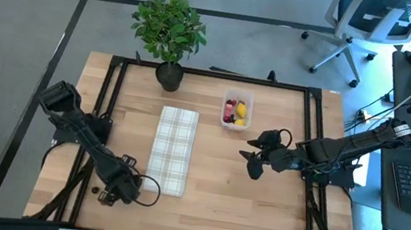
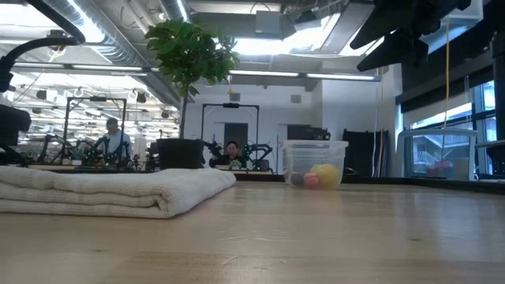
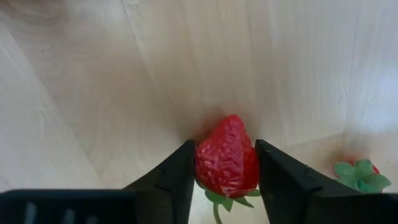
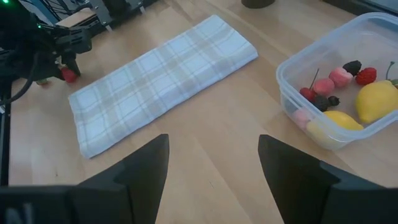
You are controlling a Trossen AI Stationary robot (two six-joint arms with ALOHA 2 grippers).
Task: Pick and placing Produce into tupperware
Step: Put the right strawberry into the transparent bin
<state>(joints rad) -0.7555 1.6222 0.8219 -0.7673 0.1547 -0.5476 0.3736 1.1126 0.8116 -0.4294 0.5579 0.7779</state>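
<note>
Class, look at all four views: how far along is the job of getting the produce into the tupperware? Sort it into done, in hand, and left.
Done: the tupperware already holds two yellow fruits and several red, pink and dark pieces.
In hand: the left pincer has its fingers against a strawberry on the table, on the far side of the checked cloth from the tupperware.
Left: carrying it over, plus another piece beside it. The right pincer hangs open near the tupperware.

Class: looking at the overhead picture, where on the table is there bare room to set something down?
Bare wood between the folded checked cloth and the clear plastic container. Crowded where the left gripper closes round a red strawberry.
</note>
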